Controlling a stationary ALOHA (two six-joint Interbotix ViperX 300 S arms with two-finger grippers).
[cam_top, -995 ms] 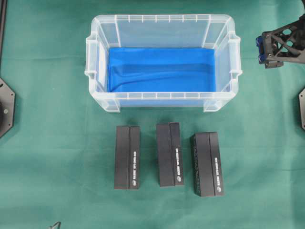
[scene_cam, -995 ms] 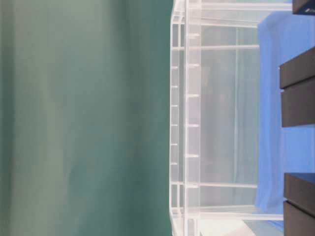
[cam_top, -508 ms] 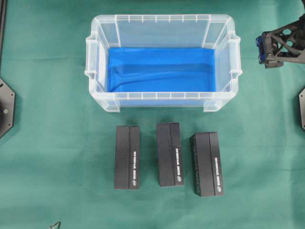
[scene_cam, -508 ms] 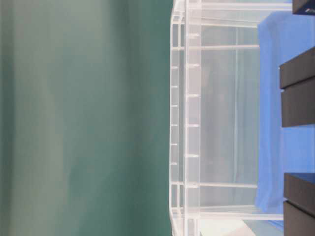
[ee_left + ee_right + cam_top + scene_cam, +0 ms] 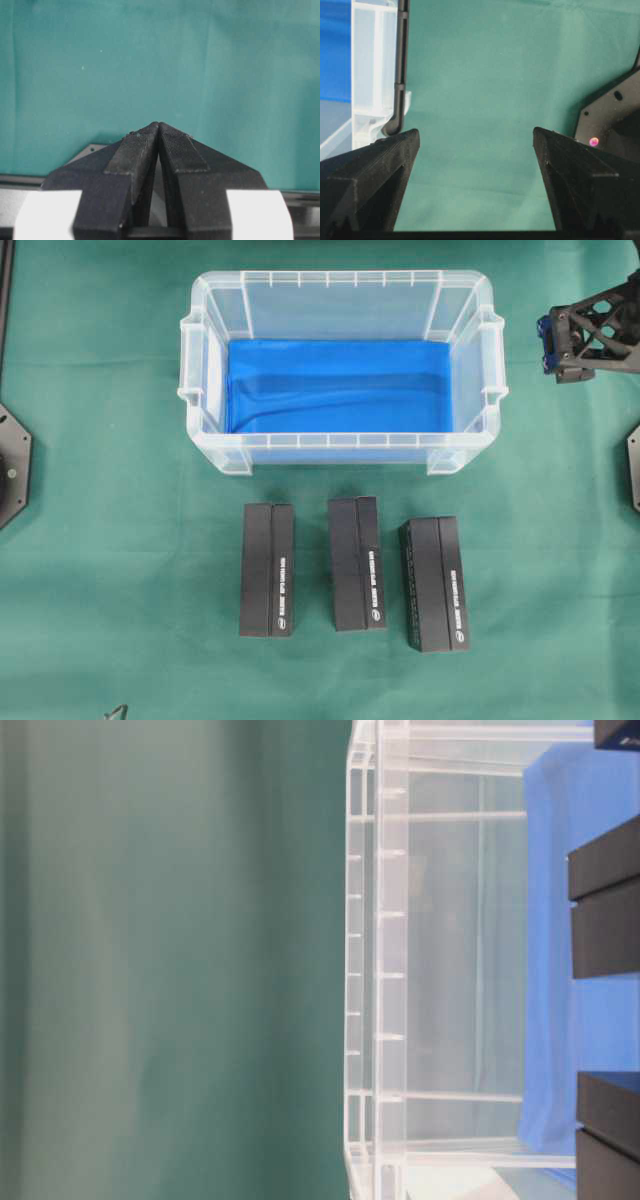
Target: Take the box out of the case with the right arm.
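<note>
While the case [image 5: 342, 300] is standing at the upper middle of the green cloth [image 5: 100, 590], nothing is lying on its blue lining [image 5: 340, 385] in the overhead view. Three black boxes are lying in a row on the cloth just in front of the case, outside it: the left box [image 5: 267, 570], the middle box [image 5: 357, 563] and the right box [image 5: 435, 583], which is sitting slightly tilted. They are near each other but not touching.

The right gripper [image 5: 476, 145] is hanging over bare cloth, w/ its jaws spread wide and nothing between them. In the right wrist view the case corner [image 5: 370, 75] is showing at the left edge, so the gripper is beside the case, not over it. In the overhead view the right arm [image 5: 595, 328] is showing at the right edge, well apart from the boxes.

The left gripper [image 5: 158, 131] is pointing at bare cloth, its fingertips pressed together, holding nothing.
</note>
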